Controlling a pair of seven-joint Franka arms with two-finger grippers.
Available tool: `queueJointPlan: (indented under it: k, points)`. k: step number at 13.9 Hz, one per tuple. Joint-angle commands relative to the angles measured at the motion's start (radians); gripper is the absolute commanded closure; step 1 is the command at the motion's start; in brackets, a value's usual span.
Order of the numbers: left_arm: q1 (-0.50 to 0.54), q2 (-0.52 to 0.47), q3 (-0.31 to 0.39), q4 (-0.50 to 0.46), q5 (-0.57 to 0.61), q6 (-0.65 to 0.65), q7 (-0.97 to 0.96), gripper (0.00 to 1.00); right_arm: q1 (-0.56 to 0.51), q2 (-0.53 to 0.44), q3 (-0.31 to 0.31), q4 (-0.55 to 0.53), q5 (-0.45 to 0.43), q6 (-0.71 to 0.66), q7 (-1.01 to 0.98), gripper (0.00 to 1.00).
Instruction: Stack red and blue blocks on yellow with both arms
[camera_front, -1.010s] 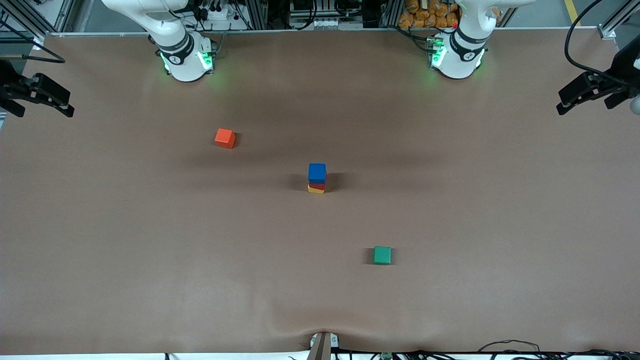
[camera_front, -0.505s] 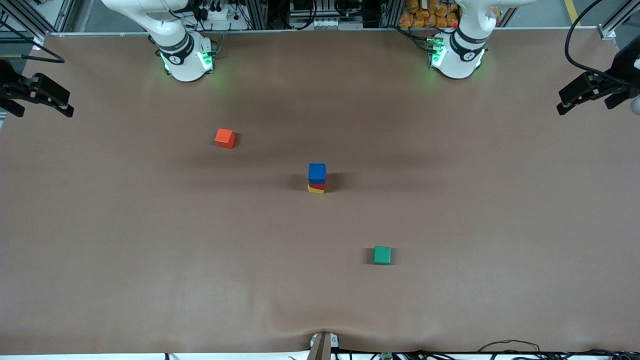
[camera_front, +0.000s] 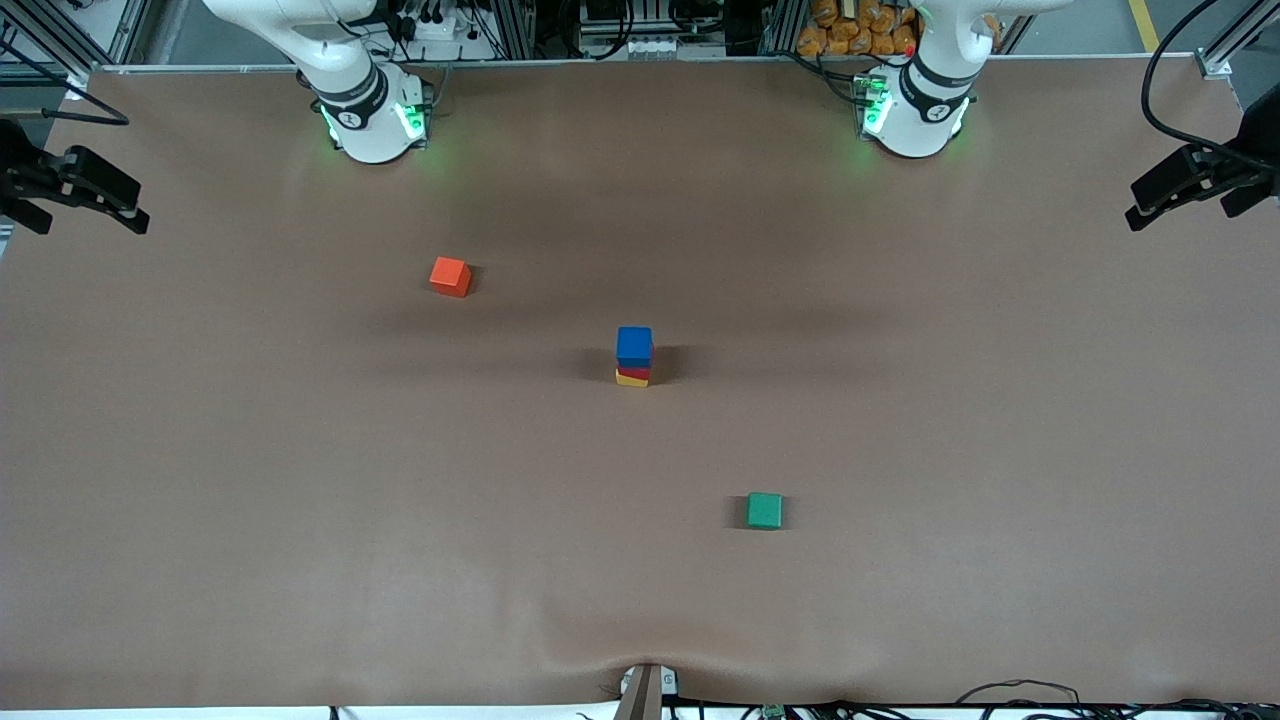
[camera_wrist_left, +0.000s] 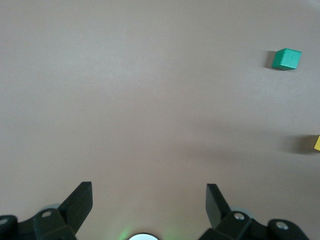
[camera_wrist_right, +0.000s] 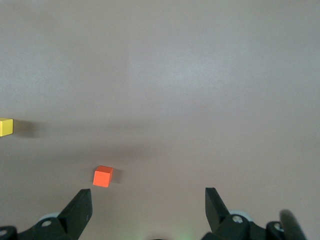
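three-cube tower stands mid-table, both grippers wide and empty

the blue block (camera_front: 634, 344) sits on top of the red block (camera_front: 635, 372), of which only a thin crimson band shows, and that rests on the yellow cube (camera_front: 631, 380), a bright sliver at the bottom turned slightly against the two above. all three are small matte cubes, touching face to face in one upright column near the middle of the brown table (camera_front: 300, 480).

the left gripper (camera_wrist_left: 149, 202) hangs over the left arm's end of the table, jaws spread wide with nothing between them; in its wrist view the yellow cube (camera_wrist_left: 317, 143) just shows at the edge, well apart from the fingers. the right gripper (camera_wrist_right: 148, 202) hangs over the right arm's end, equally wide and empty, the stack well apart from it too.

an orange-red cube (camera_front: 450, 276) lies farther from the front camera than the stack, toward the right arm's end. a green cube (camera_front: 764, 510) lies nearer to that camera, toward the left arm's end.
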Motion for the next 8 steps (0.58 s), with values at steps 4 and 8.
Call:
queueJointPlan:
  k: [4, 8]
  points:
    - [0.003, -0.010, 0.001, 0.005, -0.007, 0.001, 0.030, 0.00, -0.019, 0.011, -0.001, 0.019, 0.021, -0.015, -0.010, 0.00]
    - [0.001, -0.010, 0.001, 0.005, -0.006, -0.007, 0.030, 0.00, -0.019, 0.011, -0.001, 0.017, 0.022, -0.015, -0.012, 0.00]
